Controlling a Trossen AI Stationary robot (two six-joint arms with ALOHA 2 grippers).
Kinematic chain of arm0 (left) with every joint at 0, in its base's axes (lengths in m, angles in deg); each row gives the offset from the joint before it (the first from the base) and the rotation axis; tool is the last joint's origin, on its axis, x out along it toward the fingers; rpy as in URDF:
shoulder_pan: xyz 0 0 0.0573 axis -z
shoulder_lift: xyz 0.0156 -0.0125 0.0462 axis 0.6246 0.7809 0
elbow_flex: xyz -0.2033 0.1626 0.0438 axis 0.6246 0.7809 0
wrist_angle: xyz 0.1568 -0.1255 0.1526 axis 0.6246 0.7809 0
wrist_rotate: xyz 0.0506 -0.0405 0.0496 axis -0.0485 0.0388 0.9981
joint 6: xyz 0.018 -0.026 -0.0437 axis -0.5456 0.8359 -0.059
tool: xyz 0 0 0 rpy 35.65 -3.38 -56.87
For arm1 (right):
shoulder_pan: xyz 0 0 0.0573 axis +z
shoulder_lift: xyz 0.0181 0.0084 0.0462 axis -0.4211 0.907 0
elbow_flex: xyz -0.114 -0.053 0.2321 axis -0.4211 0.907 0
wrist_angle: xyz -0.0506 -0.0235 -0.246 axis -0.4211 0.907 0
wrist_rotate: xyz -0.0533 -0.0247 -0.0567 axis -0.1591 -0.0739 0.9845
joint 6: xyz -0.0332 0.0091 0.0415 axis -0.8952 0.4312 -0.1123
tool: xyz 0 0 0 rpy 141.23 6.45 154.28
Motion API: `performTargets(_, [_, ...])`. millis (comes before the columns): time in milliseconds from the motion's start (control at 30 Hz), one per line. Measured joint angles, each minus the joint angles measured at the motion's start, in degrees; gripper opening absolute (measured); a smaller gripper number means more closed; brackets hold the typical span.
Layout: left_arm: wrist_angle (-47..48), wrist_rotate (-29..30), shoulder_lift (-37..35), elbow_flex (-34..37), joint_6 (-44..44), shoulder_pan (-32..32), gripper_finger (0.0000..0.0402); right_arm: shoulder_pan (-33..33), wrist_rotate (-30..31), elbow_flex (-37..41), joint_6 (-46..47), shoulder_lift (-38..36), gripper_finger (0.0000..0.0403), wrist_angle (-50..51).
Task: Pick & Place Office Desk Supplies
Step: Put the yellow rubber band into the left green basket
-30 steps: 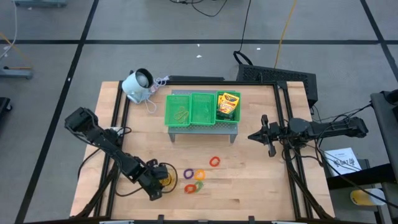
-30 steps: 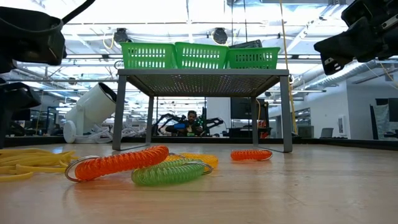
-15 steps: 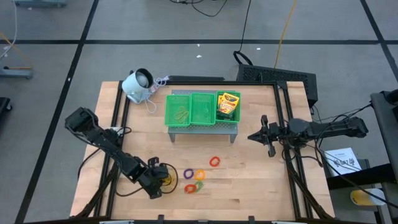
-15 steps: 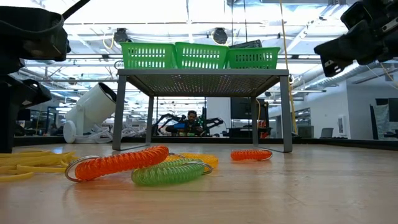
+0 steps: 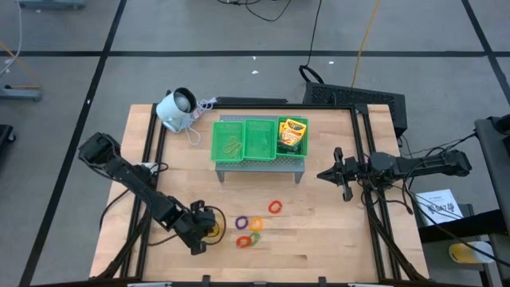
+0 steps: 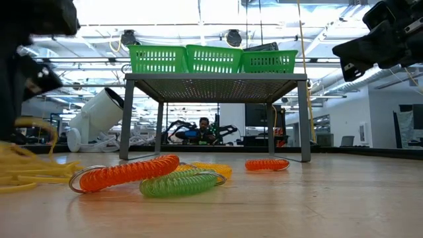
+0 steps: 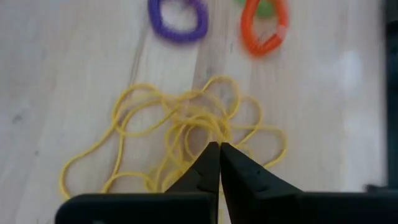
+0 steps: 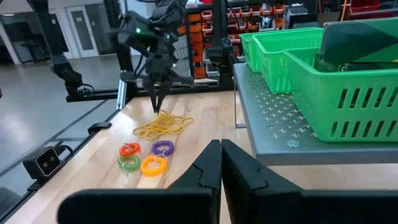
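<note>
Left gripper point(image 7: 219, 144) is pinching the rubber bands point(image 7: 180, 134) at the table's near left, beside the rings point(image 5: 249, 226). You are risking thin strands slipping free or dragging rings if lifted.

On the table point(image 5: 319, 223), the tray point(image 5: 259, 139) sits on a small stand point(image 5: 261, 166) toward twelve o'clock, with a crayon box point(image 5: 292, 135) in its three o'clock compartment and the camera-like device point(image 5: 176, 109) off at its nine o'clock. Toward six o'clock lie the rings point(image 5: 249, 227), one ring point(image 5: 276, 207) apart at their one o'clock. The rubber bands point(image 5: 213, 229) lie just at their nine o'clock, under the left gripper point(image 5: 205, 224); the right gripper point(image 5: 322, 174) hangs at the stand's three o'clock.
</note>
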Motion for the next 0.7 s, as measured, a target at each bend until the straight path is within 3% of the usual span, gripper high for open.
performTargets(167, [0.0, 2.5, -5.2, 0.0, -0.9, 0.0, 0.0007, 0.0, 0.0, 0.0, 0.0, 0.0, 0.0000, -0.2])
performTargets(700, [-0.3, 22.5, -20.6, 0.0, -10.4, 0.0, 0.0005, 0.0, 0.0, 0.1, 0.0, 0.0, 0.0000, -0.2])
